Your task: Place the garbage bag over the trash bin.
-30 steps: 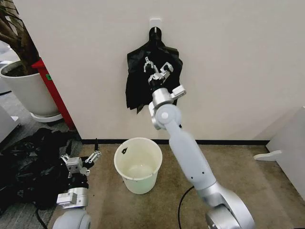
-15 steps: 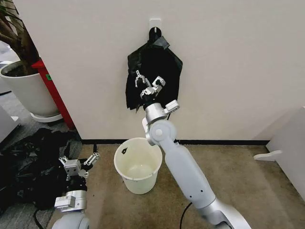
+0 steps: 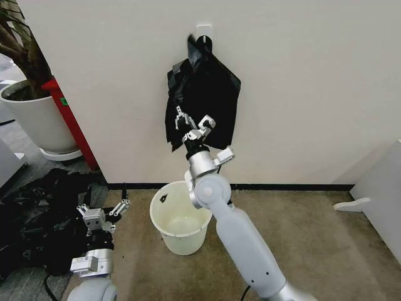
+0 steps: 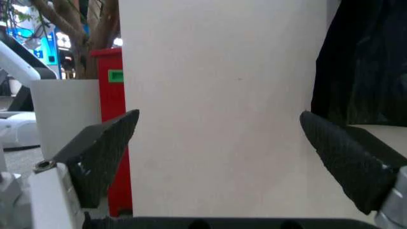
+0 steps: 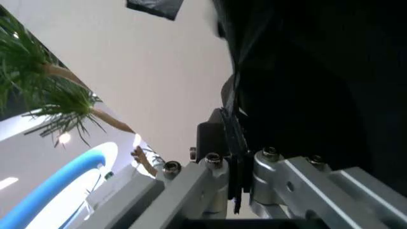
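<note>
Pinching the garbage bag [image 3: 210, 100], right tool [image 3: 192, 125] closed.

R gripper [image 3: 192, 123] raised, fingers clamped; L gripper [image 3: 102, 212] low, fingers apart

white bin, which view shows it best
The head view: the whole bin stands open on the floor below the hanging black bags, with the right gripper raised above it. The left wrist view and the right wrist view give nothing of it.
</note>
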Robot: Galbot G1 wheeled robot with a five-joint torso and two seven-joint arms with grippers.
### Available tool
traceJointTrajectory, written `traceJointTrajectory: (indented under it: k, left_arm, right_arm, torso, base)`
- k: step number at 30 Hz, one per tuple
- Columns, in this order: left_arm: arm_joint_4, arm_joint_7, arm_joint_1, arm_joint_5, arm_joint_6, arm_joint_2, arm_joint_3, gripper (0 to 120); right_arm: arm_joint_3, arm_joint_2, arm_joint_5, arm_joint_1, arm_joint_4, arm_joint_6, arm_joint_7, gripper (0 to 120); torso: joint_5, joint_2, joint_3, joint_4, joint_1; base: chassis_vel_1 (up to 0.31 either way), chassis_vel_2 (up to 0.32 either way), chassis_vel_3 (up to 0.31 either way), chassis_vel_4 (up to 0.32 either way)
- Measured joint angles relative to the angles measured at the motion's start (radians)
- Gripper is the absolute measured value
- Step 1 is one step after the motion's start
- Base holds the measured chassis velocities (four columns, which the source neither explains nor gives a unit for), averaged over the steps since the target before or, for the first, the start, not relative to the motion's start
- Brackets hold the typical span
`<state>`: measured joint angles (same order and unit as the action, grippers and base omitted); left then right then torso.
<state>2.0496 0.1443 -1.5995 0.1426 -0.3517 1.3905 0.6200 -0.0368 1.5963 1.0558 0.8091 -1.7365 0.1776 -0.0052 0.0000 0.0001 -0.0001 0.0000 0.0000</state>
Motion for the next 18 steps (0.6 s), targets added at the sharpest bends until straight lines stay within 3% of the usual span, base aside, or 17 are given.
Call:
traceJointTrajectory:
  k: [18]
  left_arm:
    - [-0.003,-0.006,0.082,0.084,0.025,-0.044,0.021,100]
  right_arm:
    - [-0.018,-0.052,-0.084,0.195,-0.038,0.024,-0.081,0]
  torso:
    - [0.0001,0.000,0.000,0.0000,0.000]
  base:
    - [0.000,0.000,0.000,0.000]
